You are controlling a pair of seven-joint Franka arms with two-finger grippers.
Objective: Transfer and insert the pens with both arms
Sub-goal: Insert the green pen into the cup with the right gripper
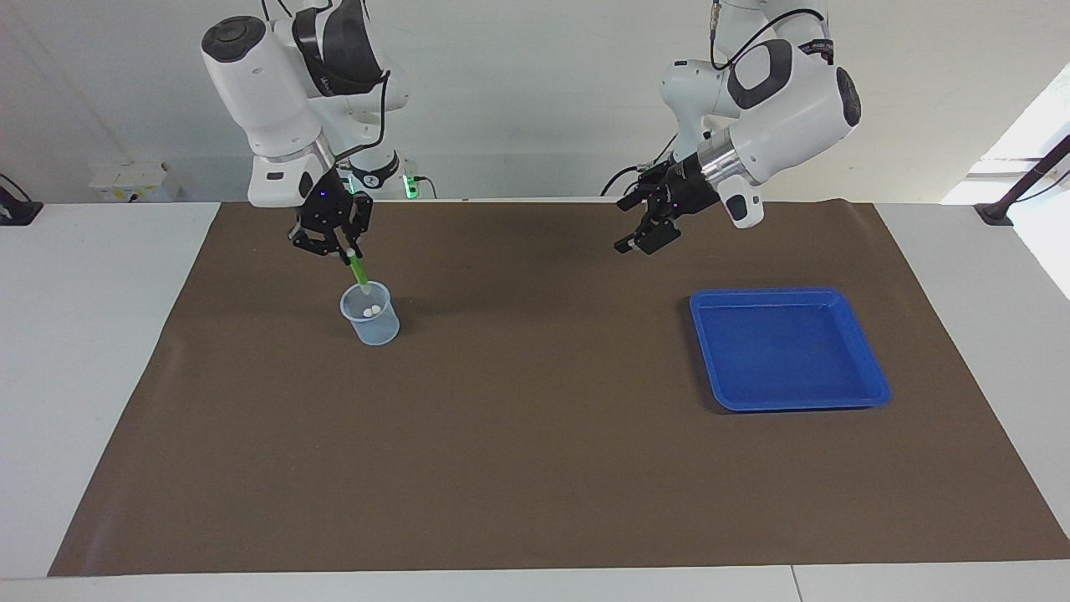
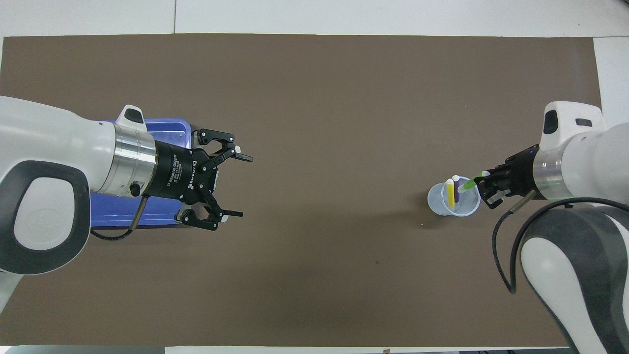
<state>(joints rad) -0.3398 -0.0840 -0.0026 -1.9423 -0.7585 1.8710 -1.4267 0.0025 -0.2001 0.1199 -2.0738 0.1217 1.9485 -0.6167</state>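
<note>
A clear plastic cup (image 1: 369, 316) stands on the brown mat toward the right arm's end of the table. In the overhead view the cup (image 2: 442, 205) holds a yellow pen (image 2: 450, 193) and a purple pen (image 2: 457, 191), both upright; the facing view shows only their whitish caps. My right gripper (image 1: 345, 253) is shut on the green pen (image 1: 359, 271), which is tilted with its lower end at the cup's rim. It also shows in the overhead view (image 2: 470, 185), held by the right gripper (image 2: 484, 186). My left gripper (image 1: 629, 224) is open and empty in the air, beside the blue tray; it also shows in the overhead view (image 2: 243, 186).
An empty blue tray (image 1: 786, 351) lies on the mat toward the left arm's end, partly covered by the left arm in the overhead view (image 2: 169, 129). The brown mat (image 1: 535, 451) covers most of the white table.
</note>
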